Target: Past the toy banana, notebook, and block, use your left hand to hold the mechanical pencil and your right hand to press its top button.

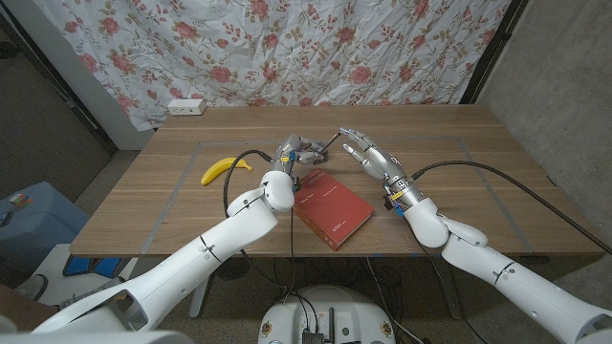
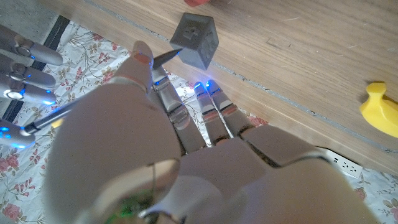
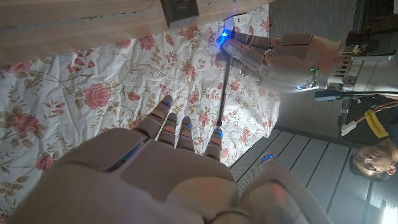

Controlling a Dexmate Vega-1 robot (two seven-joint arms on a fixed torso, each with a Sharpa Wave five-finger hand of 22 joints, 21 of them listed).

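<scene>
from the head view the left hand [image 1: 292, 156] is raised over the far middle of the worktop [image 1: 449, 191] and grips the mechanical pencil [image 1: 329, 145], which slants up and to the right so that its top end is offered to the right hand [image 1: 361, 150]; that hand hangs just beside the pencil's end, fingers spread and holding nothing, placed, i judge, to bring a fingertip onto the button; the toy banana [image 1: 223, 169] lies to the left, the red notebook [image 1: 332, 207] lies nearer the robot between the arms, both left out of the way; the notebook's cover carries small pale print, too small to read; in the left wrist view the left hand [image 2: 186, 155] is closed round the pencil [image 2: 53, 116], whose shaft runs out toward the right hand's fingers [image 2: 28, 59], while the grey block [image 2: 196, 38] sits on the wood beyond and the banana [image 2: 380, 110] shows at the edge; no writing legible there; in the right wrist view the right hand [image 3: 168, 162] reaches with fingers extended, one fingertip at or very near the end of the pencil [image 3: 222, 93], contact not certain; the left hand [image 3: 261, 56] holds the other end; the block [image 3: 180, 9] shows on the wood; a person shows at the edge, and a yellow cable tag has print i cannot read.
</scene>
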